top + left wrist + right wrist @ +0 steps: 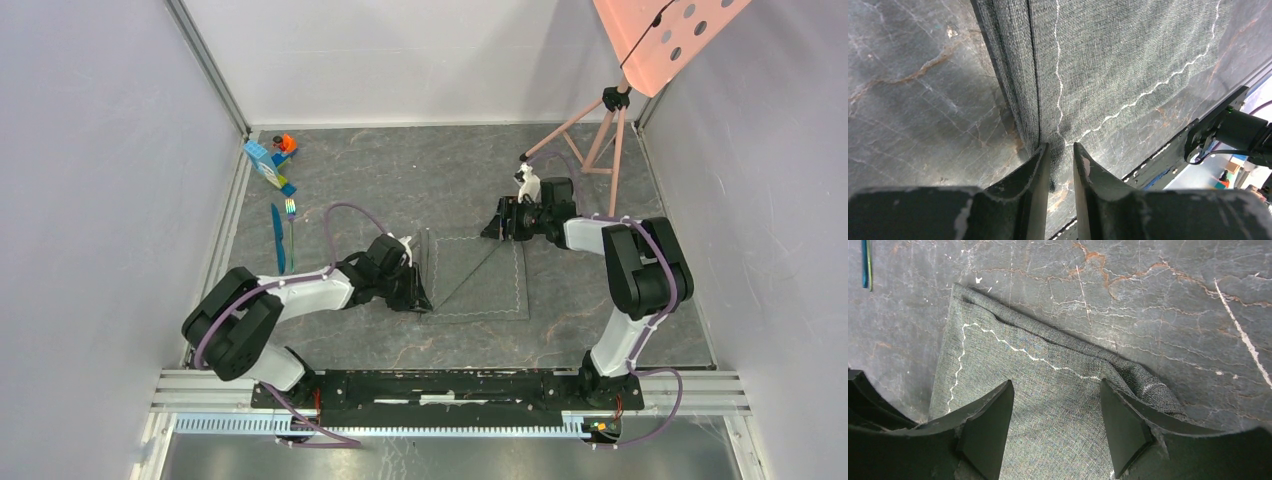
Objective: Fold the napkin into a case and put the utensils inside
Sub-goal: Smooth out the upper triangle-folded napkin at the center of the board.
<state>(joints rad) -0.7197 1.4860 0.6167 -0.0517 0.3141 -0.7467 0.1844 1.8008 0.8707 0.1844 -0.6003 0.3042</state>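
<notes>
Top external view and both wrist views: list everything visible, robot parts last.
napkin: one, dark grey with pale stitching, centre of the table, left edge doubled over.
knife: one, blue, left side of the table.
fork: one, thin, rainbow-green head, just right of the knife.
toy blocks: one cluster, blue and orange, far-left corner.
tripod: one, pinkish, far-right corner, under a perforated pink panel.
table: one, grey marbled.
arms: two, white and black, left and right.
left gripper: one, black, at the napkin's near-left corner, cloth between nearly closed fingers; grip unclear.
right gripper: one, black, open over the napkin's far edge.
</notes>
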